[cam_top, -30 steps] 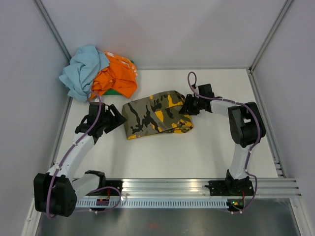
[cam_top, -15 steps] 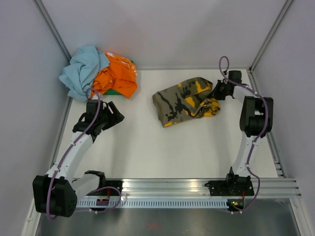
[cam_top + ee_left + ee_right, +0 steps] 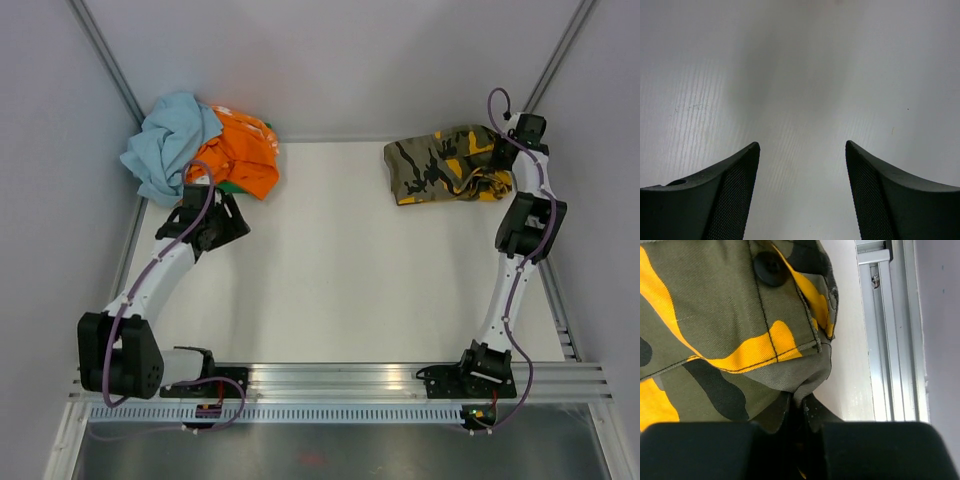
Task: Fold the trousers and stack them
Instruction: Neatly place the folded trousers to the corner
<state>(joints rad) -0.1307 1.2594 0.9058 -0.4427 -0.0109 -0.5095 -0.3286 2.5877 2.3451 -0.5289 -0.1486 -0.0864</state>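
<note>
— At the far right corner, where do the trousers point(image 3: 440, 165) lie?
— Folded, long axis left to right, leftward of the right gripper point(image 3: 508, 152), which pinches their right edge (cloth bunches in its grip).
— And the left gripper point(image 3: 222, 224)?
— Jaws apart over the table point(image 3: 330, 280), well away; the right is nearer.

**Cloth, Plastic and Metal**

The trousers point(image 3: 715, 315) are matt woven twill with dark stitching and a smooth black button point(image 3: 769, 262). The desk point(image 3: 800, 75) is matt white and finely ribbed. The left tool point(image 3: 802, 147) has matt black fingers point(image 3: 890, 185) with mesh-textured faces. The rail point(image 3: 885, 340) is brushed metal.
</note>
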